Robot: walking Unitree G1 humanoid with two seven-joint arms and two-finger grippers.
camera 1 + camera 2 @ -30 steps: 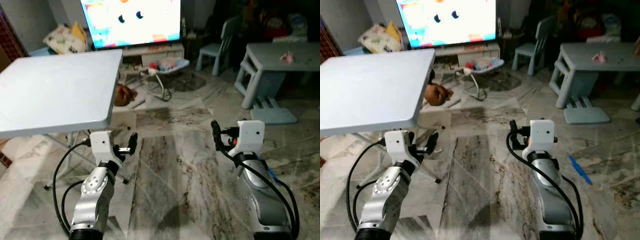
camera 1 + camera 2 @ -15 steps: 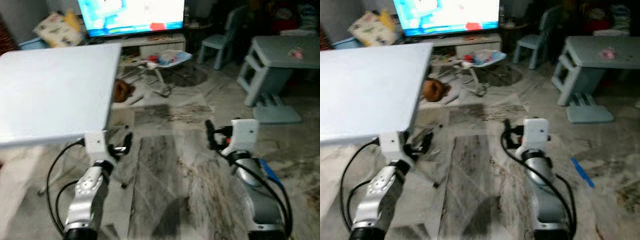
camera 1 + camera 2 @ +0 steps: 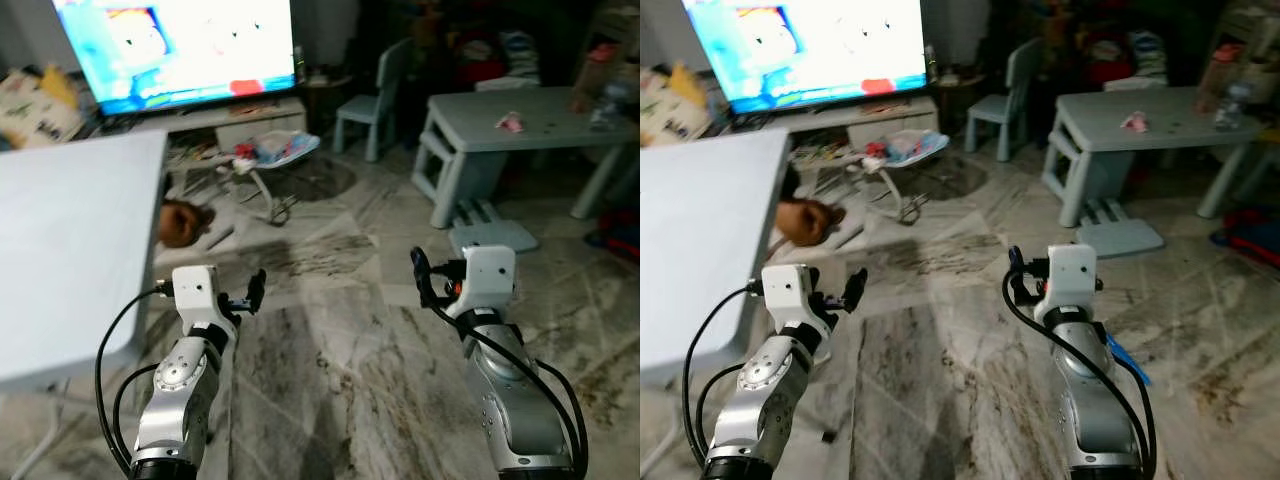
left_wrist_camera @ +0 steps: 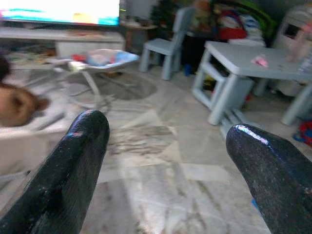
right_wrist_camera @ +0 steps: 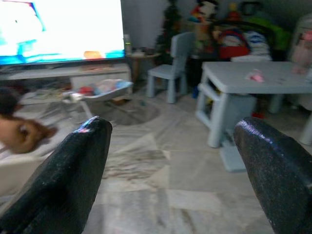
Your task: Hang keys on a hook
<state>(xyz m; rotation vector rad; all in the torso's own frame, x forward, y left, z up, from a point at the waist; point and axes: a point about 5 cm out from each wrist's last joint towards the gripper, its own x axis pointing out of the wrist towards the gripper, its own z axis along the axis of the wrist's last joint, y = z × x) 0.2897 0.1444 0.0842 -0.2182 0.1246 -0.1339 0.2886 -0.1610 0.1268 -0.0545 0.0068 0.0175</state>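
Both silver arms are raised in front of me at waist height over the marble floor (image 3: 340, 350). My left gripper (image 3: 254, 291) points forward beside the white table's edge, and in the left wrist view its two black fingers (image 4: 78, 161) stand wide apart with only floor between them. My right gripper (image 3: 419, 274) also points forward, and the right wrist view shows its fingers (image 5: 73, 170) spread with nothing held.
A white folding table (image 3: 60, 240) fills the left side. Ahead are a lit TV (image 3: 180, 50) on a low stand, a baby bouncer (image 3: 265, 155) and a child on the floor. At the right stand a grey children's table (image 3: 520, 110), a small chair (image 3: 375, 95) and a flat grey step (image 3: 495, 238).
The whole view has swung to the right: the white table has slid towards the left edge and the grey children's table has come further into view. Both arms keep their pose.
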